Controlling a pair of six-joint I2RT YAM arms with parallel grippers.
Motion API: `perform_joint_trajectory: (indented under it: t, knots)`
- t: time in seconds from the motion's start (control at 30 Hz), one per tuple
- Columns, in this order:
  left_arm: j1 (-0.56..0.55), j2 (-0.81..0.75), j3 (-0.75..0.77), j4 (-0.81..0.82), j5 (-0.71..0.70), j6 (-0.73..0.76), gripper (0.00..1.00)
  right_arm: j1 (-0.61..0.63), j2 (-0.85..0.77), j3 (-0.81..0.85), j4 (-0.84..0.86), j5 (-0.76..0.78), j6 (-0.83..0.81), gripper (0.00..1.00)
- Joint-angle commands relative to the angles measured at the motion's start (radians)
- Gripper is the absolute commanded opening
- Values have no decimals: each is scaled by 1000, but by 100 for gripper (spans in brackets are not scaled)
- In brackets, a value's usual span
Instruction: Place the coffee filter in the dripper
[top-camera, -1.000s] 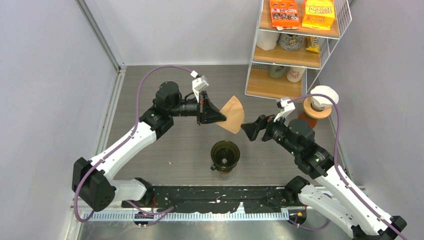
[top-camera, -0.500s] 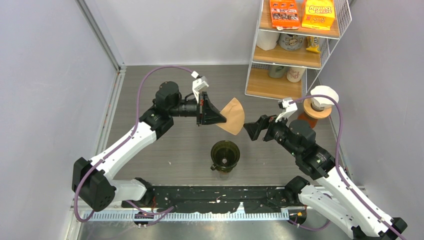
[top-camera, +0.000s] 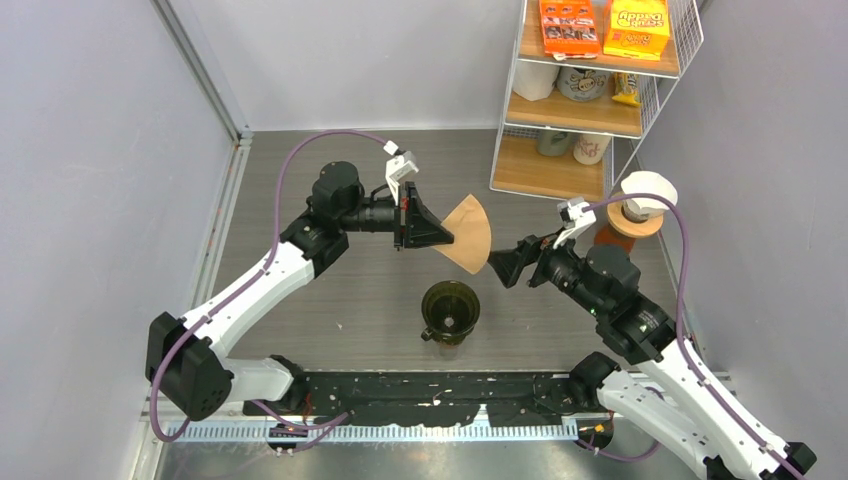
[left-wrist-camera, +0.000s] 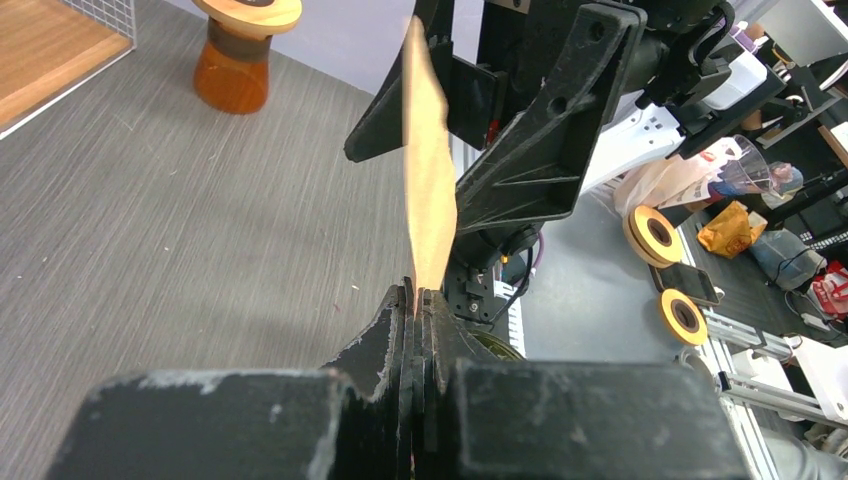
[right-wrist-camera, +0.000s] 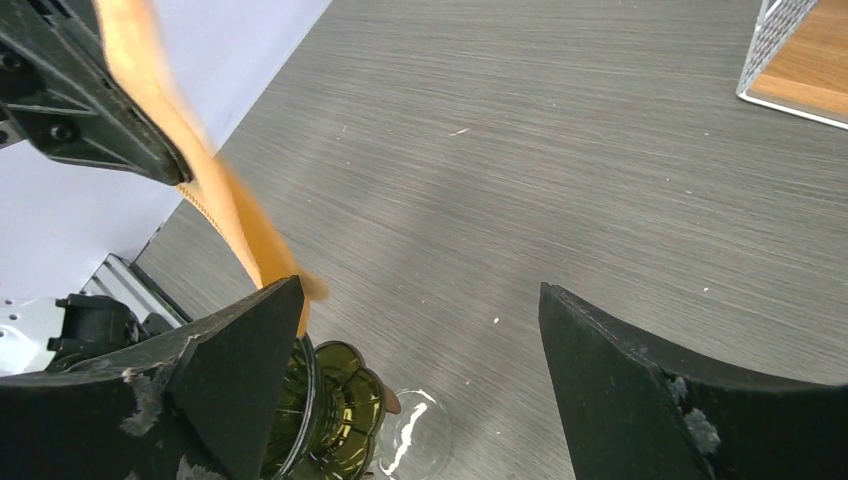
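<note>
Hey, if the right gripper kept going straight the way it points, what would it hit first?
The right gripper would most likely meet the coffee filter first: its lower corner hangs just ahead of the open jaws, held by the left gripper. Depth is unclear, though.

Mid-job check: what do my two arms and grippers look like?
The left arm and right arm match: white shells with bulky black joints, and a purple cable looping along each. The left gripper and right gripper have black wedge-shaped fingers, scuffed pale at the edges, with a small white camera block at each wrist.
</note>
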Motion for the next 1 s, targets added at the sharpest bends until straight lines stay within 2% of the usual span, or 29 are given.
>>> perform_joint_trajectory:
  t: [0.0, 0.57, 0.97]
  knots:
    - [6, -1, 36, 33, -4, 1, 0, -2, -23, -1, 68, -46, 0, 94]
    - [7, 9, 23, 95, 77, -18, 0, -2, 33, -16, 235, -150, 17, 94]
    - [4, 9, 12, 147, 175, -18, 0, -2, 90, -14, 386, -316, -36, 81]
